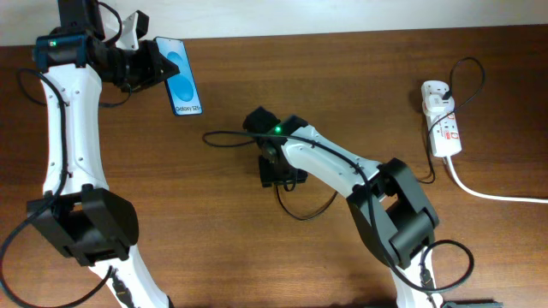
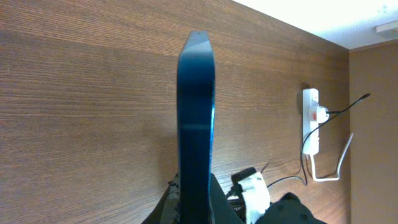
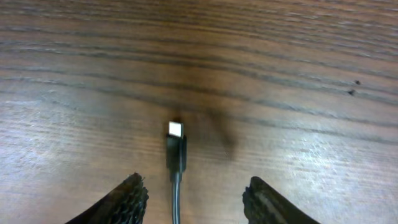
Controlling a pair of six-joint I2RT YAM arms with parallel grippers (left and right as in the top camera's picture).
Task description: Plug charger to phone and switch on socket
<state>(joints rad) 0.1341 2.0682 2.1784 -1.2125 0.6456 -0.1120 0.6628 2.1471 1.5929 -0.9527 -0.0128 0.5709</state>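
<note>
My left gripper [image 1: 151,65] is shut on the long left side of the phone [image 1: 181,79], whose blue screen faces up at the back left. In the left wrist view the phone [image 2: 196,112] shows edge-on between the jaws [image 2: 196,202]. My right gripper [image 1: 278,175] is open at the table's middle, low over the wood. In the right wrist view the charger's small black plug [image 3: 176,146] with a silver tip lies on the table just ahead of the open fingers [image 3: 196,193], and its cable runs back between them, untouched. The white socket [image 1: 441,120] lies at the far right.
The thin black cable [image 1: 304,217] loops on the table near the right arm and runs toward the socket. The socket's thick white cord [image 1: 497,195] leaves toward the right edge. The socket also shows in the left wrist view [image 2: 311,118].
</note>
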